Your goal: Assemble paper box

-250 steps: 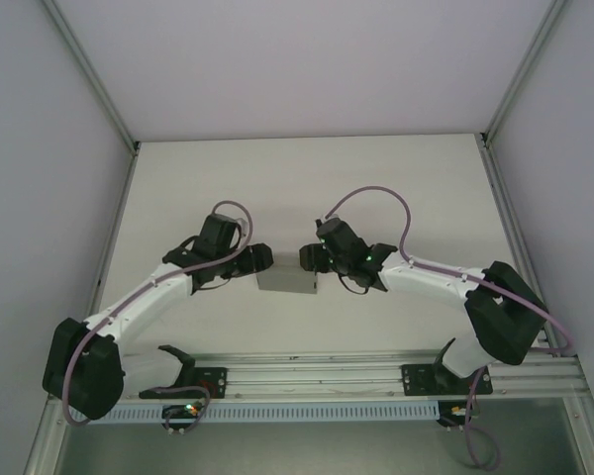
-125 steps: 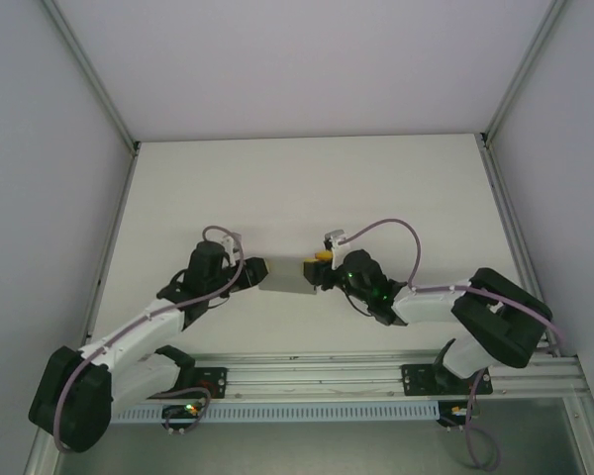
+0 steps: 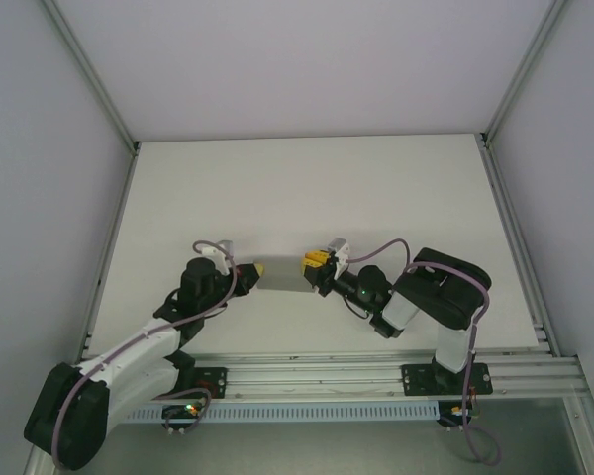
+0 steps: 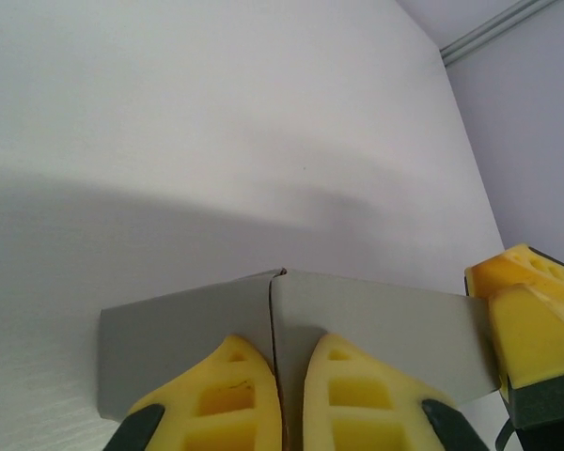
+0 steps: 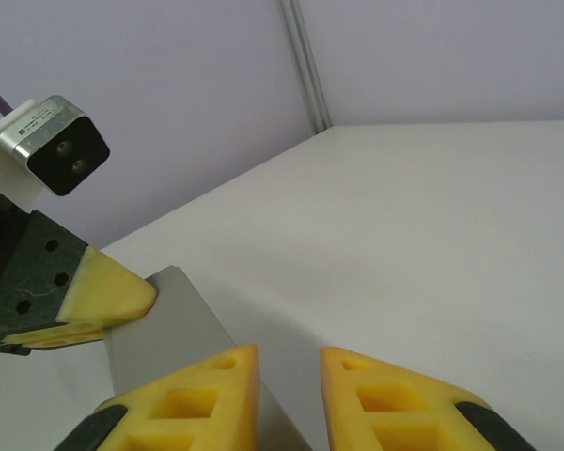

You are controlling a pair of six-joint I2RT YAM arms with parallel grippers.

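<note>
a bare white table (image 3: 307,178), the grey paper box (image 3: 282,280) held up over its middle.

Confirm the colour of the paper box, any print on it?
The paper box is plain matte grey with no print. It shows best in the left wrist view.

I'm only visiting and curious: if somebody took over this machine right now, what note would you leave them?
Left claw: shut, pinching a wall of the paper box.
Right claw: fingers slightly apart at the box's other end; grip unclear.
Box: held up above the table, between both claws.
Done: card looks folded into walls.
Left: flaps' locking can't be seen; check, then finish closing.
</note>
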